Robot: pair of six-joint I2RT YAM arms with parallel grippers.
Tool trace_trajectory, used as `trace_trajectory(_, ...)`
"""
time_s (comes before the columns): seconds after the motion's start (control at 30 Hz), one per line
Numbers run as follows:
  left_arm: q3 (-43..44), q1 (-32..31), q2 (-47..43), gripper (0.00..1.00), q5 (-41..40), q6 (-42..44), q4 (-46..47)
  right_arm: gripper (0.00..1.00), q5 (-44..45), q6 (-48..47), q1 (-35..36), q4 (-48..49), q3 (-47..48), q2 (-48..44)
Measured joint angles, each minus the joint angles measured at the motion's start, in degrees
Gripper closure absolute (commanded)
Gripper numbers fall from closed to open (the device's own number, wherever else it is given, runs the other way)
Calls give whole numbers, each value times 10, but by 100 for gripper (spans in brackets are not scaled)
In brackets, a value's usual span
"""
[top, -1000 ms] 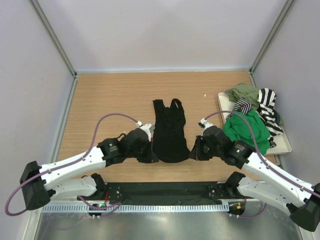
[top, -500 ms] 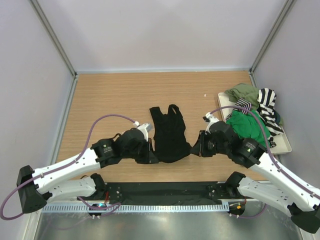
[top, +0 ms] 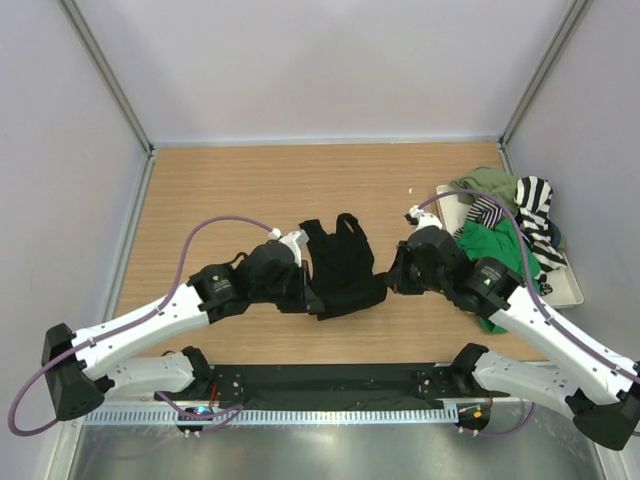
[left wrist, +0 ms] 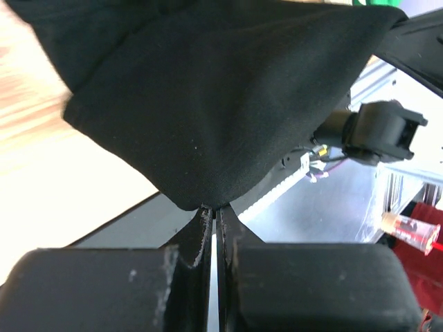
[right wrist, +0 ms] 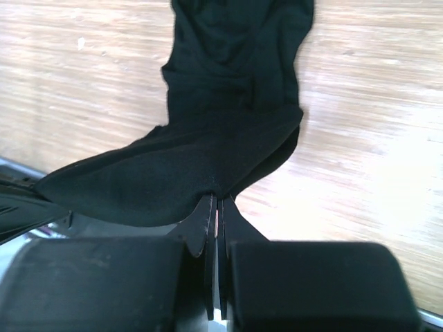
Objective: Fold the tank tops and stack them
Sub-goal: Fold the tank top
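surface (top: 220, 180) bearing all | black tank top (top: 340, 265) lying mid-surface betw. arms, straps far, near hem hanging raised | green top (top: 495, 250), olive top (top: 490, 185), striped top (top: 535, 210) heaping on tray (top: 572, 292) at R | L hand (left wrist: 216, 211) pinching near-L hem corner | R hand (right wrist: 216, 204) pinching near-R hem corner

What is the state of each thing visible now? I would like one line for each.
black tank top: near hem pinched at both corners, strap end lying on the table
left gripper: shut on the hem's left corner
right gripper: shut on the hem's right corner
green tank top: crumpled, unfolded, on the tray
olive tank top: crumpled on the tray
striped tank top: crumpled on the tray
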Motion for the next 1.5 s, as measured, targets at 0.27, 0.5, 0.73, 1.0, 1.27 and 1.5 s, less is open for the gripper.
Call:
trace_trajectory(0.27, 0, 56, 17, 100, 23, 0, 16, 99, 41, -14, 0, 14, 23, 46)
trace_trajectory(0.5, 5, 118, 45, 100, 56, 5, 28, 99, 67, -26, -4, 46, 58, 106)
trace_trajectory(0.73, 37, 164, 77, 100, 83, 23, 31, 99, 63, -44, -45, 76, 81, 161)
trace_trajectory(1.0, 80, 216, 156, 100, 121, 45, 53, 99, 11, -69, -135, 122, 113, 225)
trace_trajectory(1.27, 106, 266, 238, 100, 160, 48, 78, 99, -38, -91, -180, 159, 156, 317)
trace_trajectory(1.5, 145, 302, 292, 100, 184, 48, 94, 99, -55, -104, -193, 186, 222, 399)
